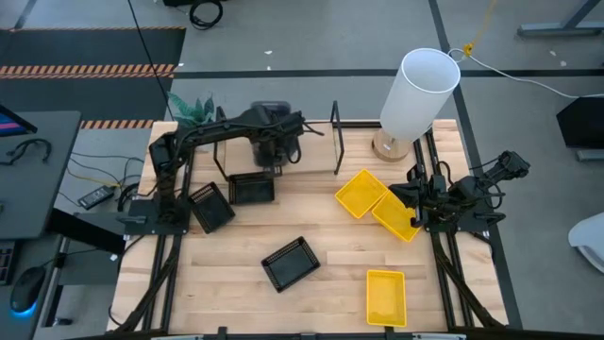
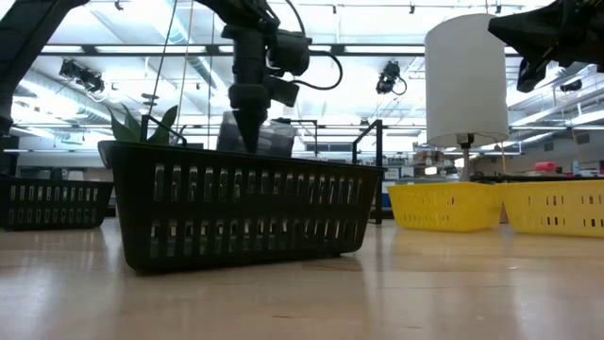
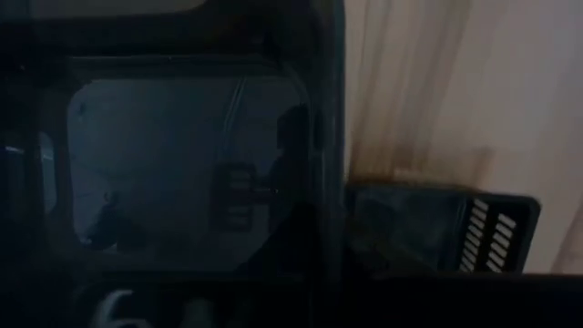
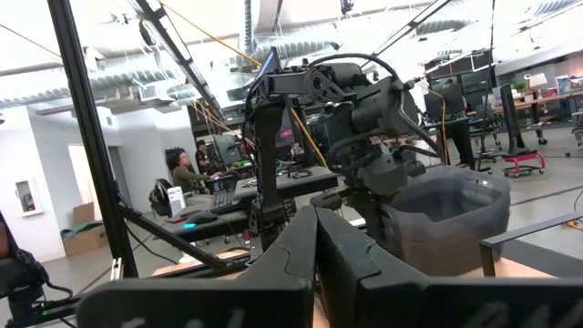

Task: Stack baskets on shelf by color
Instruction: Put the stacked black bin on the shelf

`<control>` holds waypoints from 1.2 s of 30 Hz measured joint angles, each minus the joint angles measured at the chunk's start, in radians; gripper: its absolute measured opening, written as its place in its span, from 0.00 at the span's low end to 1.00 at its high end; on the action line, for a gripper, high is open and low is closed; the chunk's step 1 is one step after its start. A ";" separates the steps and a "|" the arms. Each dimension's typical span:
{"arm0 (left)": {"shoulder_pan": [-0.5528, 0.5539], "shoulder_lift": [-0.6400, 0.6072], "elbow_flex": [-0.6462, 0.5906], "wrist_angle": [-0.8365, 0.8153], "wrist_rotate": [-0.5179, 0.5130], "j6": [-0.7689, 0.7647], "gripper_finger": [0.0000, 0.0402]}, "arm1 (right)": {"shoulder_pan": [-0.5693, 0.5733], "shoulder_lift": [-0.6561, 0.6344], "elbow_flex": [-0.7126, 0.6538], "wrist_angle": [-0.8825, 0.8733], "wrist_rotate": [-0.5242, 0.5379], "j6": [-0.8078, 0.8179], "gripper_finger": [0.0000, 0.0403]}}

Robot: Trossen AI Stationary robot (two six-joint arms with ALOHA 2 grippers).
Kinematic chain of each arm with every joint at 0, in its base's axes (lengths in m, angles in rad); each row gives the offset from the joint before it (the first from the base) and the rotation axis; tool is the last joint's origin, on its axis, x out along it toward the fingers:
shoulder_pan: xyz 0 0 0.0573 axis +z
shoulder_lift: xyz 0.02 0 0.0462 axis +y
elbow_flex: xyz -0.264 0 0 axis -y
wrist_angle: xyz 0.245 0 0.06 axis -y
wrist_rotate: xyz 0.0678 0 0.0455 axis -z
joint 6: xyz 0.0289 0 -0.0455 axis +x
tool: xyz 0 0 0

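Jaws of the left gripper [image 2: 253, 127] clamp a grey basket [image 4: 446, 214] above the shelf [image 1: 335, 142]; a tilt could catch its frame. Right gripper [image 1: 415, 200], jaws pressed together, waits over the yellow baskets [image 1: 377, 203] on the worktop [image 1: 226, 283].

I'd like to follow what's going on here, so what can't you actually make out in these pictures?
- High view: the left arm covers much of the shelf, hiding what sits on it.
- Low view: the near black basket blocks the shelf board, and the right arm is cut off by the top edge.
- Left wrist view: dark and blurred; only a slatted basket corner reads clearly.
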 joint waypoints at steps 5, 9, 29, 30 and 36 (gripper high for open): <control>0.000 -0.001 0.000 -0.062 -0.020 -0.010 0.05 | 0.000 0.000 0.000 0.000 0.000 0.000 0.04; 0.000 -0.001 0.000 -0.066 -0.021 -0.023 0.05 | 0.000 0.000 0.000 0.000 0.000 0.000 0.04; -0.022 -0.157 -0.183 -0.019 -0.043 -0.060 0.05 | 0.000 0.000 0.000 0.000 0.000 0.000 0.04; -0.022 -0.191 -0.227 0.010 -0.043 -0.066 0.05 | 0.000 0.000 0.000 0.000 0.000 0.000 0.04; -0.045 -0.341 -0.413 0.144 -0.055 -0.091 0.05 | 0.000 0.000 0.000 0.000 0.000 0.000 0.04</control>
